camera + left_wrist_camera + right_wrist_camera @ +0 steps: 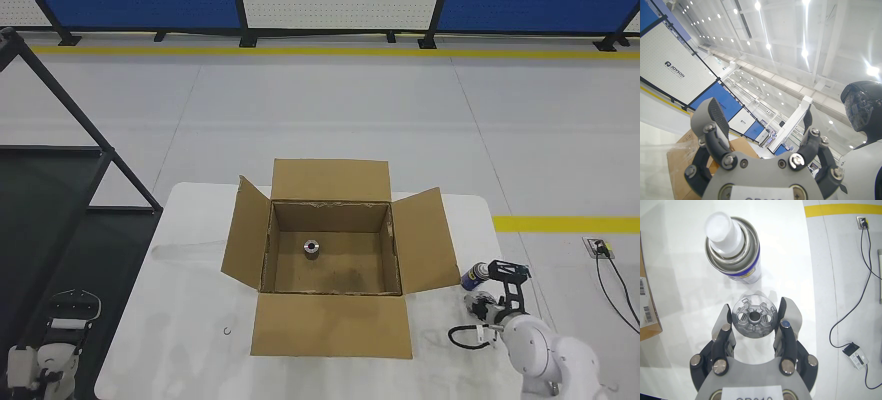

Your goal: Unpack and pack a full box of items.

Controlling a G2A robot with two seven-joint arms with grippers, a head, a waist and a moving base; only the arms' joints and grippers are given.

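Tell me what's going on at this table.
The right gripper is opening around a round metal part resting on the table beside an upright spray can, next to the open cardboard box. A second metal part lies in the box. The left gripper is open and empty, pointing upward.

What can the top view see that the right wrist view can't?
Top view: the inside of the open box, with a small metal part on its floor. Right wrist view: the metal disc up close, between the right gripper's opening fingers, with its ribs and centre hole. Both: the spray can, standing on the white table.
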